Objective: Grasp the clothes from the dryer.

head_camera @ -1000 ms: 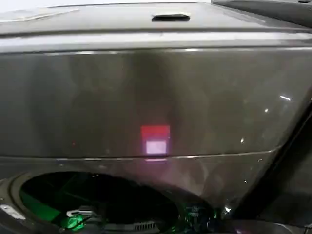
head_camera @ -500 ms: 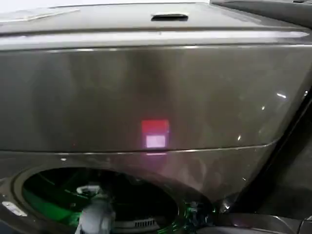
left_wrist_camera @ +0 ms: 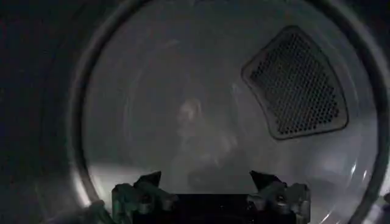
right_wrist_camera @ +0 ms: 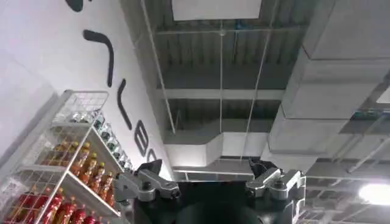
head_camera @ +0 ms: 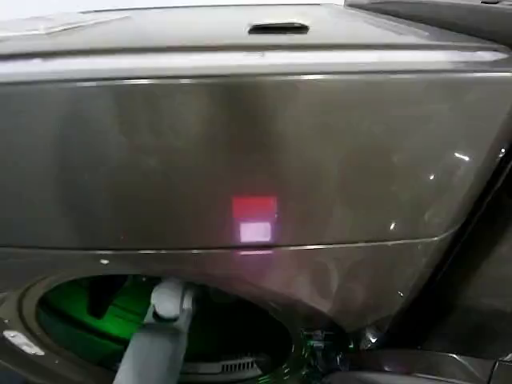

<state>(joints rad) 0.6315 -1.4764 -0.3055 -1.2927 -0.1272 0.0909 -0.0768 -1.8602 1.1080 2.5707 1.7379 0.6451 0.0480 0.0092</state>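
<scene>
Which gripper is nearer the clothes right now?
Left. The left gripper is open inside the dryer, facing the drum's back wall. The right gripper, also open, points at the ceiling.

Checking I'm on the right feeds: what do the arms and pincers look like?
The left arm is a smooth pale grey tube ending in a rounded joint. Both the left pincer and the right pincer have dark pointed fingertips on grey bolted metal brackets.

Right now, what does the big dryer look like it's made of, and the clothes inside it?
The dryer looks like metal with a smooth, dark bronze-grey sheen; its front mirrors the lights. The drum wall seems pale metal, with a perforated vent panel. The clothes can't be made out, so the weave can't be told. The left gripper faces the drum's back wall, open.
</scene>
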